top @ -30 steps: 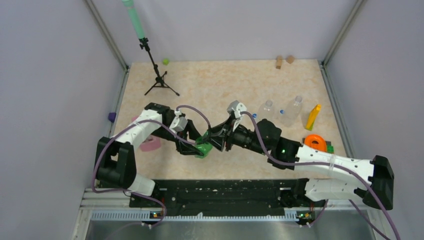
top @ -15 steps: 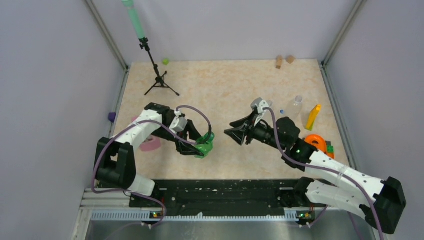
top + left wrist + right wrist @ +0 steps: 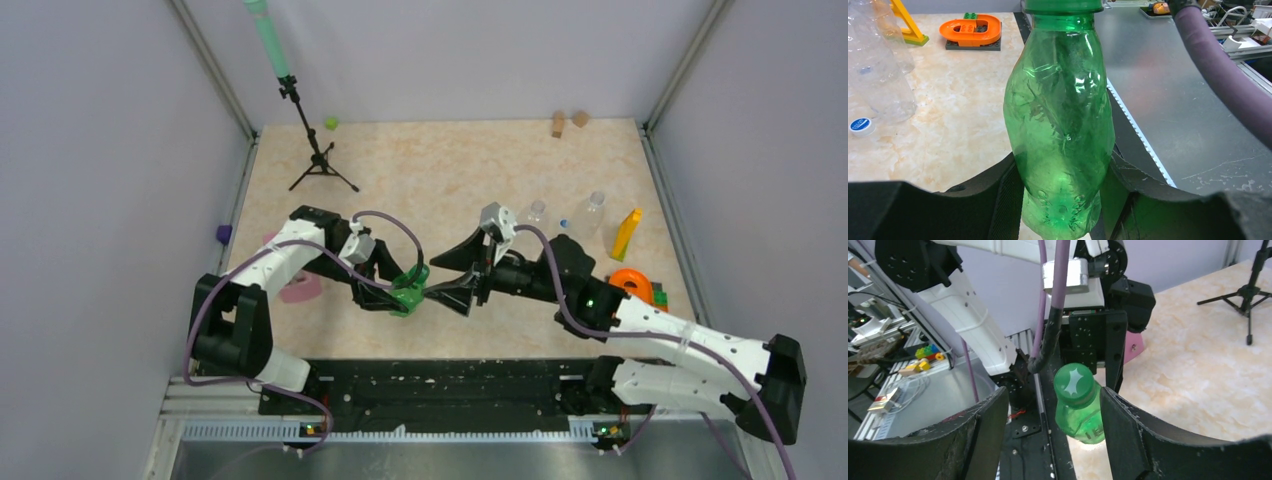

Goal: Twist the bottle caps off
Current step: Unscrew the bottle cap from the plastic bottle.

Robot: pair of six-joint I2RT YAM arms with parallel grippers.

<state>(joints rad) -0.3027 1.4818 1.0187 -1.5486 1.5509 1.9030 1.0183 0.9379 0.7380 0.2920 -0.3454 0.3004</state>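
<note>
My left gripper (image 3: 1063,200) is shut on the lower body of a translucent green bottle (image 3: 1060,125), held off the table and pointing to the right (image 3: 408,295). The bottle's dark green cap (image 3: 1075,382) is screwed on the neck. My right gripper (image 3: 1053,395) is open, and the cap sits just ahead of its fingertips, close to the right-hand finger (image 3: 1133,435). From above, the right gripper (image 3: 432,280) faces the bottle's cap end. Two clear bottles (image 3: 535,212) (image 3: 590,212) stand at the right rear. A loose blue cap (image 3: 563,223) lies between them.
A yellow block (image 3: 626,233) and an orange ring on a dark plate (image 3: 630,283) sit right of the clear bottles. A small tripod (image 3: 318,160) stands rear left, near a lime-green lump (image 3: 331,123). Wooden pieces (image 3: 558,124) lie rear right. A pink piece (image 3: 300,290) lies under the left arm.
The right gripper let go of the cap end, drew back to the right, opened wider, and has come back toward the cap. The left arm and the bottle have stayed still.
</note>
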